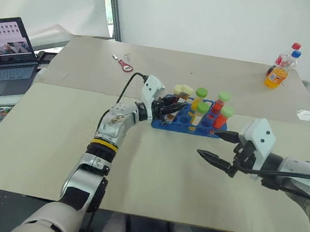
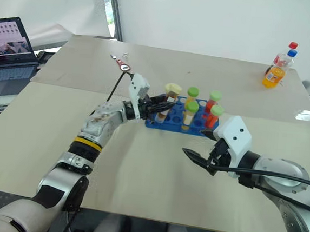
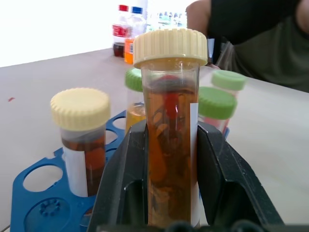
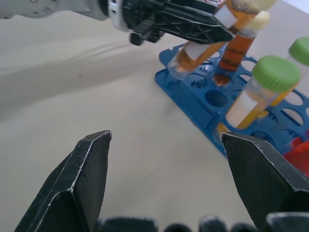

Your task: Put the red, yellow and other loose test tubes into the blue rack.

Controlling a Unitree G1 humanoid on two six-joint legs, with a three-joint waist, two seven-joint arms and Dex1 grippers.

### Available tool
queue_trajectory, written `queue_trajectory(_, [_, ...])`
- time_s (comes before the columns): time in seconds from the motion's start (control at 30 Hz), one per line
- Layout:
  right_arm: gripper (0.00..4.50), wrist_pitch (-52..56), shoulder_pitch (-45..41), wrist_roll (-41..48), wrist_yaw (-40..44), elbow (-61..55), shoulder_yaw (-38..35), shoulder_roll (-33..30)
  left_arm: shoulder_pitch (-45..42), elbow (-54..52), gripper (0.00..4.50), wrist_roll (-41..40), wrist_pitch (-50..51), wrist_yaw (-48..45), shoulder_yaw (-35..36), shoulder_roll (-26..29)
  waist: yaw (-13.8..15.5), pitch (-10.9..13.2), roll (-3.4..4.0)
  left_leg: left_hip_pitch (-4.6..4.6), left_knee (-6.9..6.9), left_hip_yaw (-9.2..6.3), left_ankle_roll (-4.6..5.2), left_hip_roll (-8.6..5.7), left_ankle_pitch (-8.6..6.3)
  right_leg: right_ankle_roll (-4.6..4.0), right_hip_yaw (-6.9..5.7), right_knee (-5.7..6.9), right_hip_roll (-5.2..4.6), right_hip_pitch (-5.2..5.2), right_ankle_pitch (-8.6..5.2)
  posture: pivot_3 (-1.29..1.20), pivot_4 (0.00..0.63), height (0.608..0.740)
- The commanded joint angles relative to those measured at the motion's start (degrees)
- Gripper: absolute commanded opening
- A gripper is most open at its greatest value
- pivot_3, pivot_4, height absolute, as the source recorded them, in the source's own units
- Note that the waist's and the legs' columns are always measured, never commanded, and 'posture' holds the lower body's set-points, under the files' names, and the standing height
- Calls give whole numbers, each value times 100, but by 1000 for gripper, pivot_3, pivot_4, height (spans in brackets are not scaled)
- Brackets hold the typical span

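1. While the left gripper (image 3: 169, 193) reaches over the left end of the blue rack (image 1: 190, 119), its jaws pinch a brown-liquid test tube with a cream cap (image 3: 170, 140), upright between the black fingers (image 3: 219, 179).
2. Seen from the right wrist view, the held tube's lower end hangs just above the rack's left holes, not yet seated.
3. Just beside it, a second cream-capped brown tube (image 3: 81, 135) stands in a hole at the rack's left end.
4. Further right in the rack stand green-capped tubes: two with yellow liquid (image 1: 200, 112) and two with orange-red liquid (image 1: 224, 117).
5. On the near right, the right gripper (image 1: 217, 148) hovers above the tabletop (image 1: 60, 140), jaws spread wide and holding nothing, pointing left toward the rack's near right corner.
6. At the far right corner of the tabletop stand an orange soda bottle (image 1: 278, 72) and another bottle behind it.
7. A red-handled tool (image 1: 124, 65) lies on the far left of the tabletop; a laptop (image 1: 8, 54) sits off the left edge.
8. A person's dark-clothed torso (image 3: 260, 43) shows beyond the tabletop in the left wrist view.
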Motion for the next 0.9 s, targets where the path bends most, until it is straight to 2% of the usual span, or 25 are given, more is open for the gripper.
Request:
queue_trajectory(0.03, [4031, 194, -1, 203, -250, -294, -304, 15, -319, 394, 857, 159, -622, 206, 123, -194, -2, 0, 0, 0, 0, 0, 0, 0, 0, 0, 0, 0, 0, 0, 0, 0, 150, 676])
queue_trajectory(0.43, [4031, 587, -30, 457, -703, -326, -477, -46, -478, 1236, 857, 469, -1314, 410, 220, -471, -11, 0, 0, 0, 0, -2, 1, 0, 0, 1, 0, 0, 2, 0, 0, 0, 150, 676])
queue_trajectory(0.9, [4031, 633, -350, 410, -1467, -291, -325, 408, 110, 1040, 856, 751, -2187, 891, 223, -658, -8, 0, 0, 2, 0, -11, 1, 0, 0, 1, 0, 3, 1, 1, 0, 0, 150, 676])
